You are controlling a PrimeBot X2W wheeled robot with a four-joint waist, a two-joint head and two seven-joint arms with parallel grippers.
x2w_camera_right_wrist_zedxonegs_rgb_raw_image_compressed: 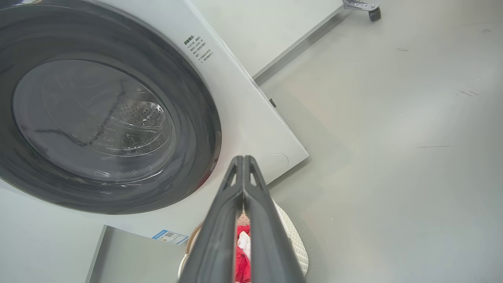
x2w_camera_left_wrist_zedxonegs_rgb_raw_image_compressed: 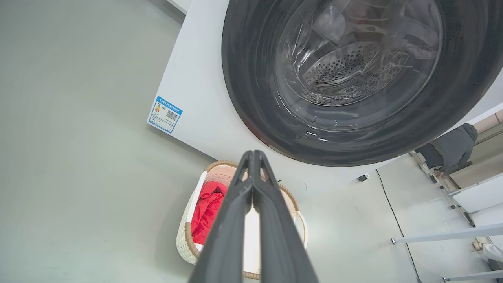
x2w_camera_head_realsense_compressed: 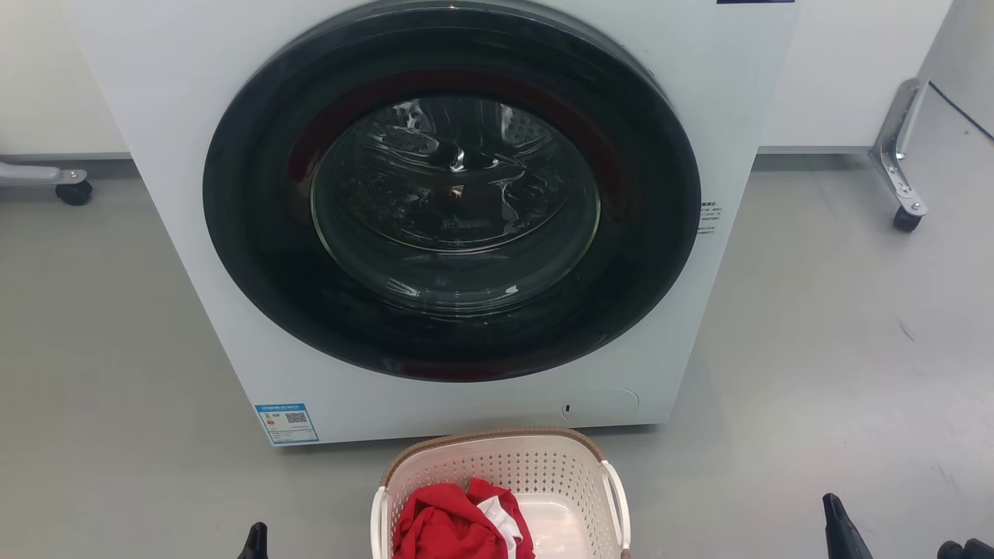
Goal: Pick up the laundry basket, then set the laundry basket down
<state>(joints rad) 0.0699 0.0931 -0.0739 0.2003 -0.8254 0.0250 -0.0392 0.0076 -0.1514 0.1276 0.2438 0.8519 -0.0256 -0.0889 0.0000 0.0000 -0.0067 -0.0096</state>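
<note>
While laundry basket (x2w_camera_head_realsense_compressed: 497,466) sits on floor (x2w_camera_head_realsense_compressed: 815,349) just before washing machine (x2w_camera_head_realsense_compressed: 178,116), left pincer (x2w_camera_left_wrist_zedxonegs_rgb_raw_image_compressed: 252,155) and right pincer (x2w_camera_right_wrist_zedxonegs_rgb_raw_image_compressed: 243,159) hang clear of it — both pressed closed, empty. Likely light, stiff plastic, red garment (x2w_camera_head_realsense_compressed: 439,528) inside; grip white loop handles (x2w_camera_head_realsense_compressed: 619,505) at sides. Machine front near far rim (x2w_camera_head_realsense_compressed: 497,433) — open floor both sides.

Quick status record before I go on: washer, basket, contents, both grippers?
washer: door shut
basket: on floor in front of washer, not held
contents: red cloth with a bit of white cloth
left gripper: shut, empty, left of basket, not touching
right gripper: shut, empty, right of basket, not touching
</note>
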